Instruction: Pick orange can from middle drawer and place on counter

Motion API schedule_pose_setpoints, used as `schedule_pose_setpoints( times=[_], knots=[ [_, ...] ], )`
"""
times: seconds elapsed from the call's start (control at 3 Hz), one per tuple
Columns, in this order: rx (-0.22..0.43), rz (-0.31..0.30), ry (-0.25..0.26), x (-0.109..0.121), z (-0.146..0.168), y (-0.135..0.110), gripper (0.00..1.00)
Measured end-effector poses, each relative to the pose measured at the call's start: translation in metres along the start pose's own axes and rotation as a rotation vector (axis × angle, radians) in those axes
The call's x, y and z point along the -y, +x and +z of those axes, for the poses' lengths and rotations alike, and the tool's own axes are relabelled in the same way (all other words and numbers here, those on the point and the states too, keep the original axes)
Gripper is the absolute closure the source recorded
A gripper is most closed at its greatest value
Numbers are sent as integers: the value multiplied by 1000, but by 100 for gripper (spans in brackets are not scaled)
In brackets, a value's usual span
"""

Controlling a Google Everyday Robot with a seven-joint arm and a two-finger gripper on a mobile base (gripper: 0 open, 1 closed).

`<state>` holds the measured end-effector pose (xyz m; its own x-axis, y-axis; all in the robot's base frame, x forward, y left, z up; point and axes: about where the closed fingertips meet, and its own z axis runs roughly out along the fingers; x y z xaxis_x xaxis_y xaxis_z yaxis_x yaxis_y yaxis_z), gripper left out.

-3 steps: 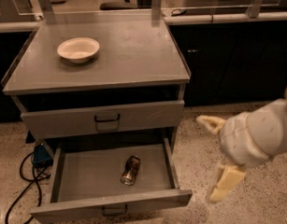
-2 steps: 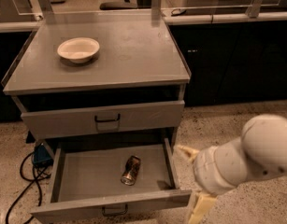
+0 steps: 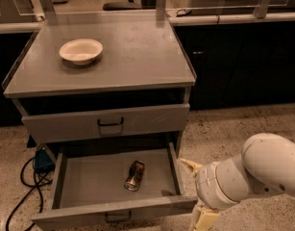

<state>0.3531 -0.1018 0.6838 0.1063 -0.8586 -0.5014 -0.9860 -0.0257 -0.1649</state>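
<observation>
Swinging in from the right, the gripper [image 3: 191, 194] is now sitting low beside the open drawer's [image 3: 58, 179] near right corner; fingers spread, holding nothing; closer to the orange can [image 3: 134, 175] than a second ago, not over it yet. Can is lying on its side mid-drawer, untouched; pick is still pending. Counter [image 3: 128, 61] is carrying a white bowl [image 3: 81, 50] far left; speckled floor [image 3: 233, 129], dark cupboards [image 3: 243, 61] behind.
</observation>
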Motion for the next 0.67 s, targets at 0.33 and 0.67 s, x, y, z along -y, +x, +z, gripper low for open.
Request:
schedule_pose_setpoints(
  times=[0.33,0.67],
  knots=[
    [15,30,-30,-9,23,28,0],
    [71,-2,-62,14,76,45,0]
  ],
)
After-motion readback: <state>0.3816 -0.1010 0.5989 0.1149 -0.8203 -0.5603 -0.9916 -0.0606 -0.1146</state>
